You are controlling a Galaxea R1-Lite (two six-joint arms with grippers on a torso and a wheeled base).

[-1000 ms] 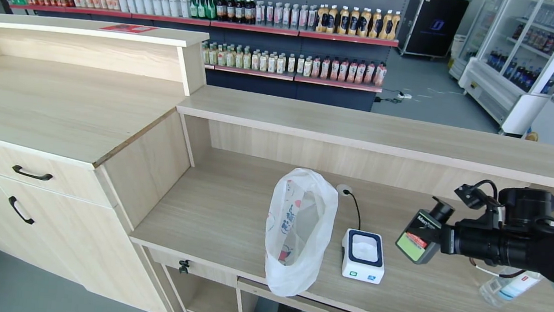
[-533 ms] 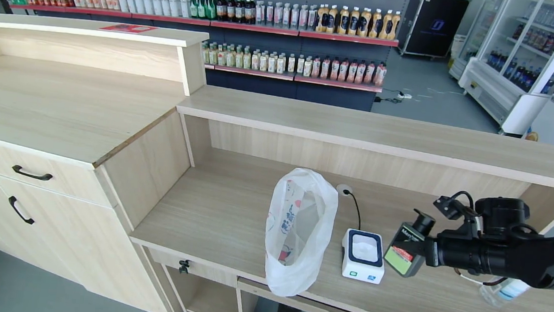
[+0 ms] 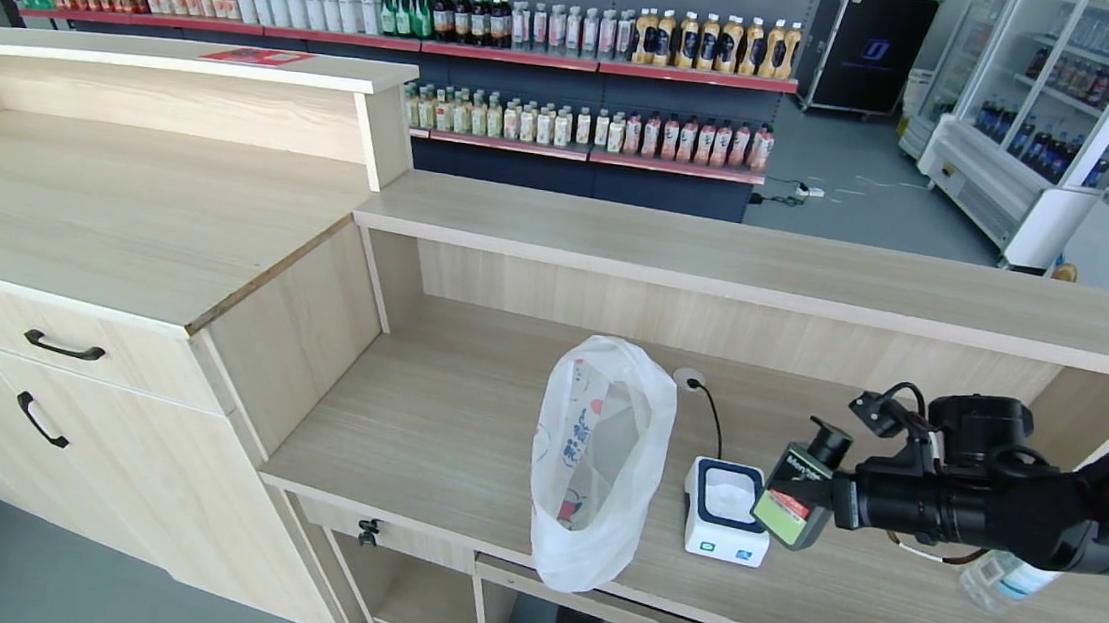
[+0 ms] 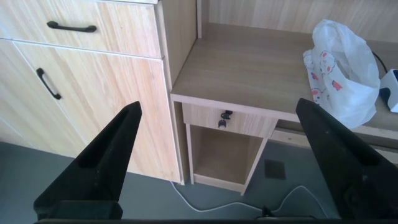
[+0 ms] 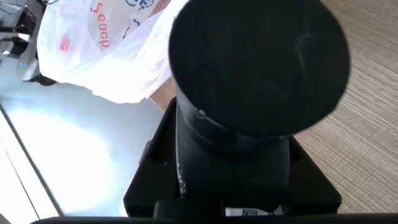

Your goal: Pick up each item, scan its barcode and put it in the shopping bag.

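Sliding leftward through the lower right of the head view, the right hand (image 3: 824, 500) has carried the dark bottle (image 3: 792, 495) from well clear of the scanner (image 3: 726, 507) to just over its right edge within the last second, dropping a little lower on the way. The hand is pinching the bottle by its body, with the black cap tilted up and the green and red label turned toward the lower left. In the right wrist view that cap (image 5: 258, 68) looms close, with the shopping bag (image 5: 106, 56) beyond it.

The bag (image 3: 599, 461) stands open at the centre of the counter (image 3: 464, 424), just left of the scanner, and neither has shifted. A clear bottle (image 3: 1003, 580) lies at the far right, partly behind the arm. The left hand (image 4: 221, 155) hangs with its fingers spread, holding nothing.

The scan looks imminent. I cannot tell whether the barcode faces the scanner's window, so a small turn may be needed. After that, the bag is a short move left, and the clear bottle awaits its turn.
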